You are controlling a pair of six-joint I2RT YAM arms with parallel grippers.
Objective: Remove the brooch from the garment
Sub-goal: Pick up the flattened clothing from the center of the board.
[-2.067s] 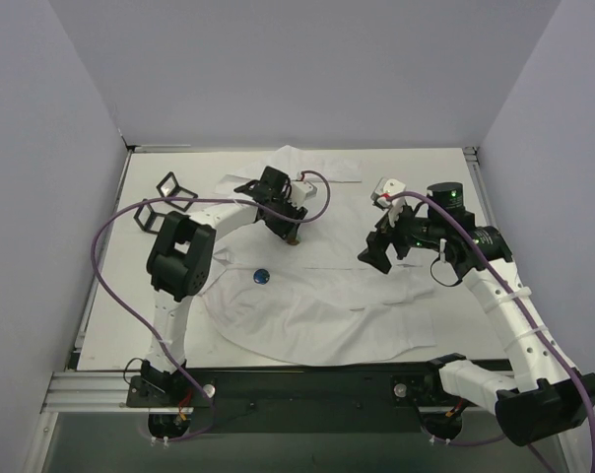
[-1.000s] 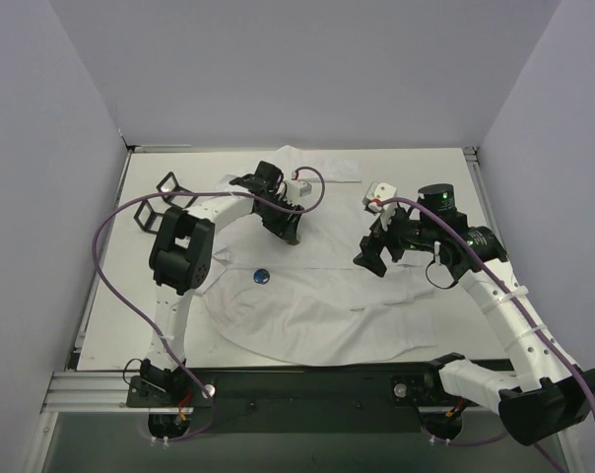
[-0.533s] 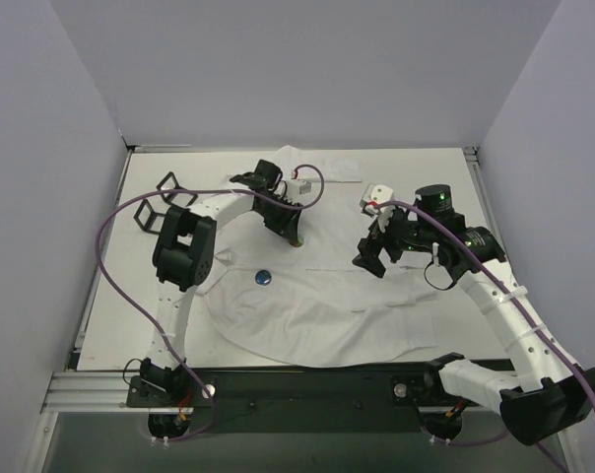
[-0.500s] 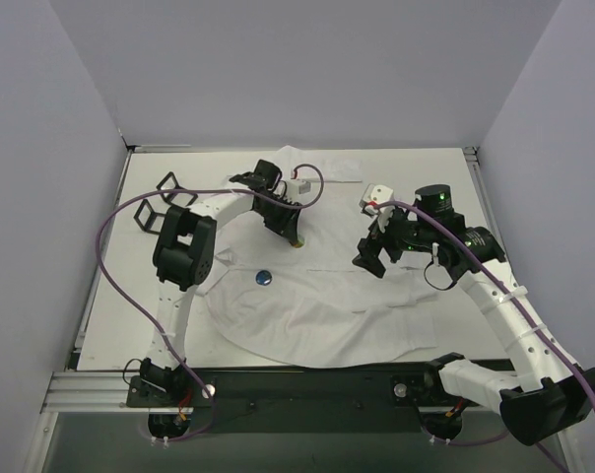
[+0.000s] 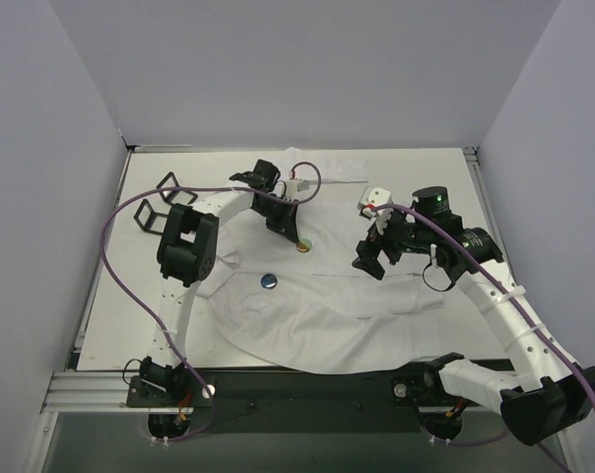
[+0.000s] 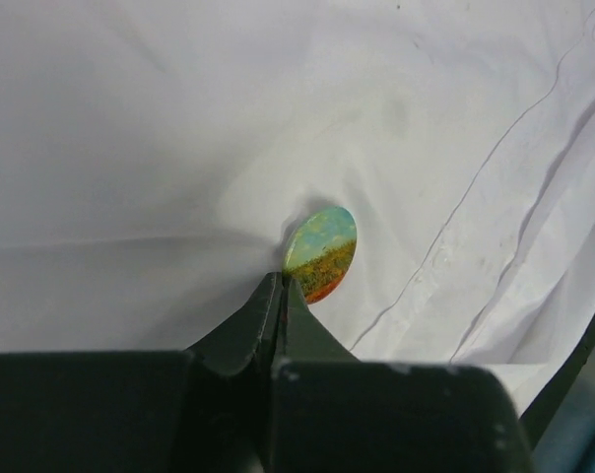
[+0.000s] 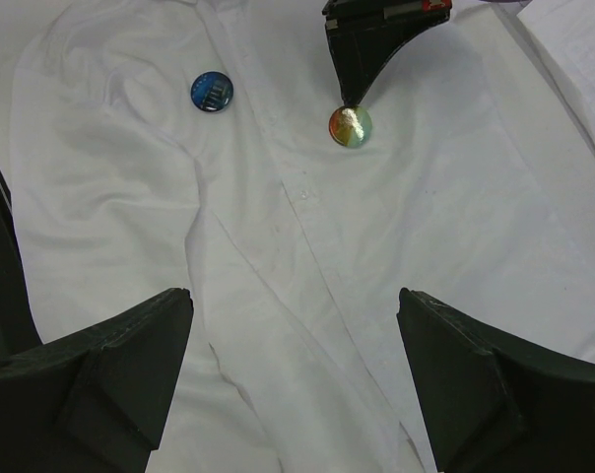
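At the near edge of the table (image 5: 110,296), the rounded hem of the garment (image 5: 317,335) lies closest to the arm bases. The white shirt is spread flat with shallow wrinkles and covers most of the middle of the surface.

Farther in, left of the button placket, a round blue badge (image 5: 268,281) sits on the cloth; the right wrist view shows it at upper left (image 7: 211,92).

Beyond it and slightly to the right lies the brooch (image 5: 303,247), a round disc with a blue-green upper half and an orange lower half (image 6: 321,252). It rests on the shirt front beside the placket, and the cloth is puckered around it.

The left gripper (image 6: 281,286) comes down on it from the far side (image 5: 297,238). Its jaws are pressed fully together, and their tip touches the lower left rim of the brooch. Whether the rim or only the cloth beneath is caught between them cannot be told from this angle.

To the right, well apart from the brooch, the right gripper (image 5: 369,264) hangs above the shirt. Its jaws are spread wide and hold nothing, with bare cloth showing between them (image 7: 296,296).

Farthest away, at the table's far left corner, two small black frames (image 5: 169,184) stand clear of the garment.
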